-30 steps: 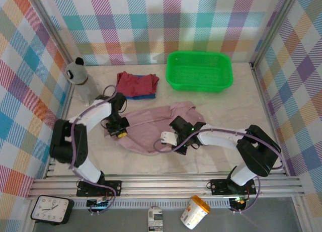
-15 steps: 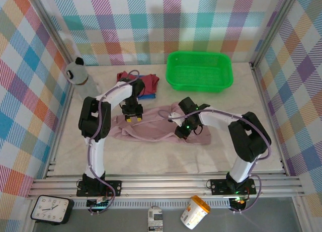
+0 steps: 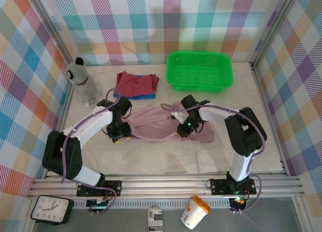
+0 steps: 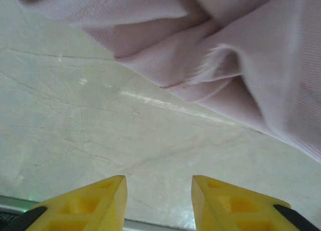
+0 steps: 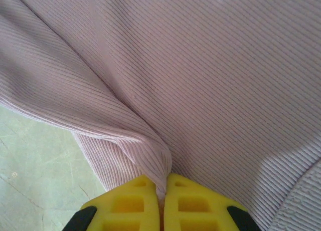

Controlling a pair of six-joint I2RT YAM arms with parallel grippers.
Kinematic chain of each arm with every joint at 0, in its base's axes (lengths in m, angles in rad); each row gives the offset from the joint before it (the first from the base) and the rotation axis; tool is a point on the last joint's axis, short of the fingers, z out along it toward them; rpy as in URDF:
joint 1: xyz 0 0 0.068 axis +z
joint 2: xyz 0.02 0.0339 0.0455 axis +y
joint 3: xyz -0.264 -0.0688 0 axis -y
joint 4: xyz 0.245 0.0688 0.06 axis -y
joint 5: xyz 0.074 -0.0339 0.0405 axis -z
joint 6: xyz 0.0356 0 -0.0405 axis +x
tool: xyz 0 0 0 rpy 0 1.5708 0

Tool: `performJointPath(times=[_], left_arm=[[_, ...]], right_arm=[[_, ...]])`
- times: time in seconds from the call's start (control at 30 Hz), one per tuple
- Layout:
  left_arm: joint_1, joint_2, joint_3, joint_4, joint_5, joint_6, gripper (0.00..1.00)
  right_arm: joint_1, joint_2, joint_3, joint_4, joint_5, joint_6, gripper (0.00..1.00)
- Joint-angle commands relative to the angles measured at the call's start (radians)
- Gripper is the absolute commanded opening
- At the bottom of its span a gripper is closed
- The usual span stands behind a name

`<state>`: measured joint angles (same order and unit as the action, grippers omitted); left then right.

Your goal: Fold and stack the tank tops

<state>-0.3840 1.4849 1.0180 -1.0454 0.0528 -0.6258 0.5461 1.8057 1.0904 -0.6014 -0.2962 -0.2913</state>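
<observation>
**Pink top pinched at right, free at left**

The right gripper point(image 5: 161, 203) is clamped onto a raised fold of the pale pink tank top point(image 3: 156, 127), which lies spread on the table point(image 3: 151, 159) between the arms. The left gripper point(image 4: 158, 198) stands parted and empty over bare table, with the top's hem just beyond its fingertips.

I read no legible text, brand or number. Well behind the jaws of my left gripper point(image 3: 118, 136), the square white-faced black clock point(image 3: 49, 210) carries numerals too small to read. The print on the small white labelled container point(image 3: 155, 218) is blurred.
</observation>
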Motion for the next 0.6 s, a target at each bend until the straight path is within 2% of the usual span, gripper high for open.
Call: performJointPath(times=[0.0, 0.1, 0.23, 0.47, 0.57], left_arm=[[0.037, -0.019, -0.048, 0.15, 0.005, -0.061, 0.37], [0.057, 0.008, -0.078, 0.247, 0.041, -0.054, 0.35], [0.059, 0.056, -0.061, 0.283, 0.053, -0.026, 0.35], [0.073, 0.106, -0.048, 0.265, 0.027, 0.01, 0.33], [0.082, 0.102, -0.04, 0.26, 0.004, 0.016, 0.28]], right_arm=[[-0.004, 0.011, 0.022, -0.029, -0.029, 0.016, 0.0], [-0.004, 0.006, 0.016, -0.025, -0.031, 0.025, 0.0], [-0.004, 0.003, 0.01, -0.023, -0.029, 0.031, 0.0], [-0.004, 0.0, 0.006, -0.021, -0.026, 0.037, 0.0], [-0.004, -0.002, 0.004, -0.023, -0.027, 0.037, 0.0]])
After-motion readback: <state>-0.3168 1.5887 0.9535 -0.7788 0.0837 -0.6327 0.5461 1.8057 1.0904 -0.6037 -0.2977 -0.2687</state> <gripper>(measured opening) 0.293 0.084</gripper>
